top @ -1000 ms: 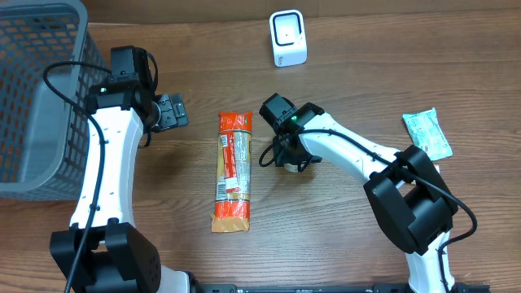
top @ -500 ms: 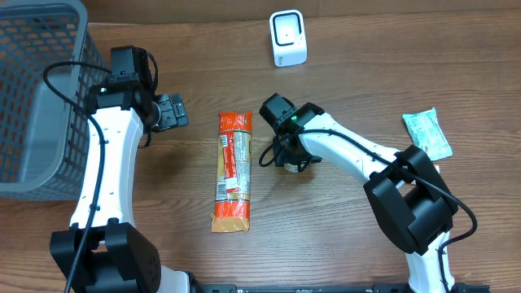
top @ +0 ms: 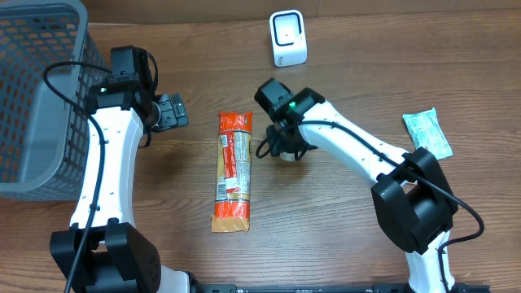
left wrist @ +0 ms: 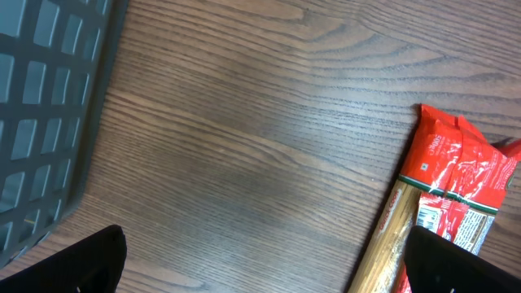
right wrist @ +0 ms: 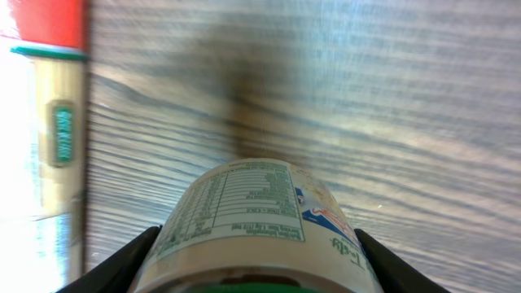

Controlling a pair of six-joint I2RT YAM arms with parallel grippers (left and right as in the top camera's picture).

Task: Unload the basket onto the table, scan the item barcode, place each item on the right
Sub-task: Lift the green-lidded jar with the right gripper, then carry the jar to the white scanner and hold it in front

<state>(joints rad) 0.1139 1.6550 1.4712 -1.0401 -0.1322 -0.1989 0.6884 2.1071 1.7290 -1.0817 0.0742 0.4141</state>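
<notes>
A brown wooden desk (top: 391, 73) carries a grey plastic mesh basket (top: 32, 98) at its left edge, a long orange-and-red pasta packet (top: 233, 171) in the middle and a small white barcode scanner (top: 288, 38) at the far side. Since a moment ago my right hand (top: 282, 146) has swung a little toward that scanner, which I read as the carry starting. It is about half open, clenched on a small white round tub with a printed nutrition label (right wrist: 248, 207), just beside the packet; no barcode shows yet. My left hand (top: 172, 111) hangs spread wide, released and holding nothing, near the basket.
</notes>
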